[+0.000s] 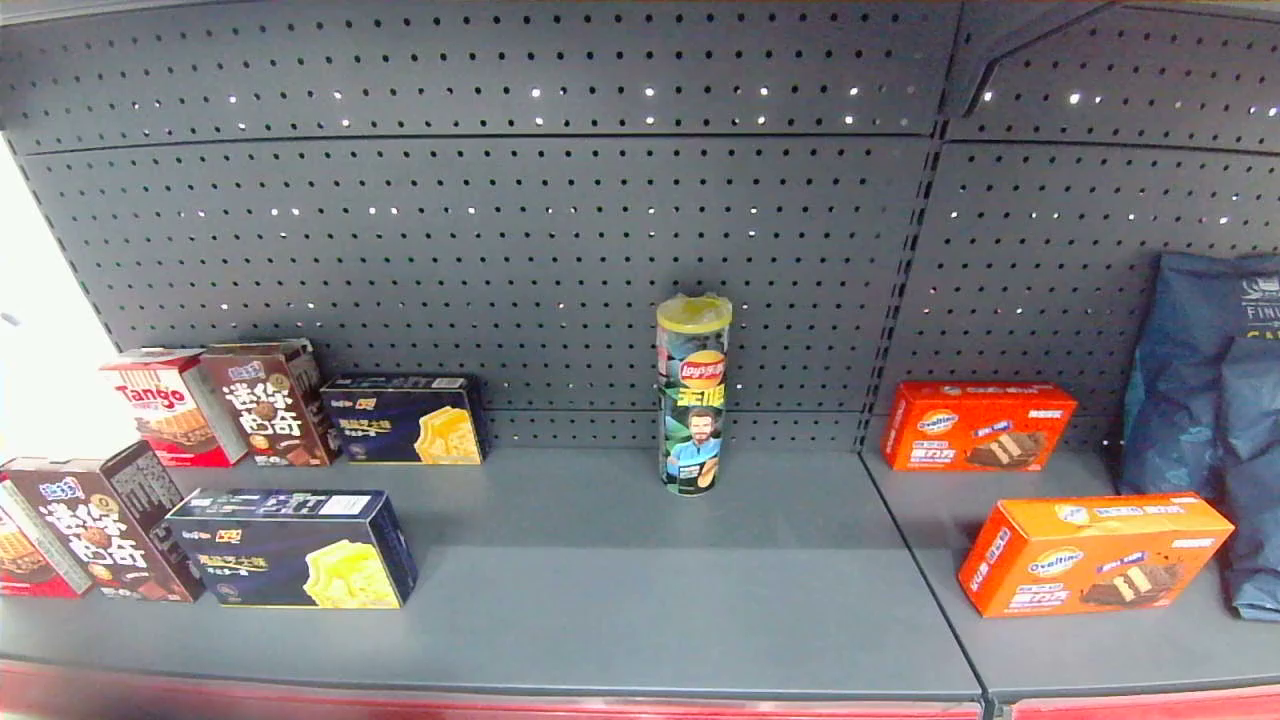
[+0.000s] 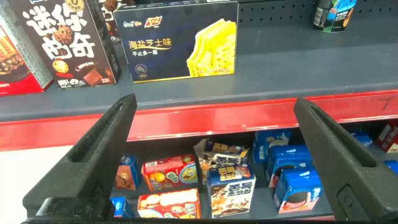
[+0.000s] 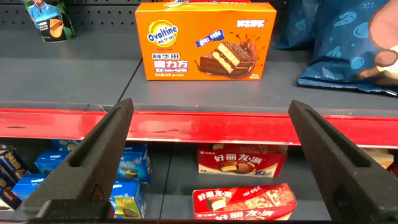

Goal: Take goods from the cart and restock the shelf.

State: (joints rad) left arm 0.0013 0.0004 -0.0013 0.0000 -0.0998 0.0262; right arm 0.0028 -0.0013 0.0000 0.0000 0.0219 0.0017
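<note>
My head camera looks forward and down onto the shelf [image 1: 620,580] from a little way off, with the chip tube [image 1: 693,395] near the middle of its picture. My left wrist camera sits lower, before the red shelf edge [image 2: 249,112] and left of the tube. It faces the shelf almost level, out between the spread fingers of my left gripper [image 2: 214,106], and shares the dark blue box [image 2: 183,40] with the head. My right wrist camera does likewise right of the tube, through my right gripper [image 3: 211,106], sharing the orange box [image 3: 205,40]. All three catch the tube.
</note>
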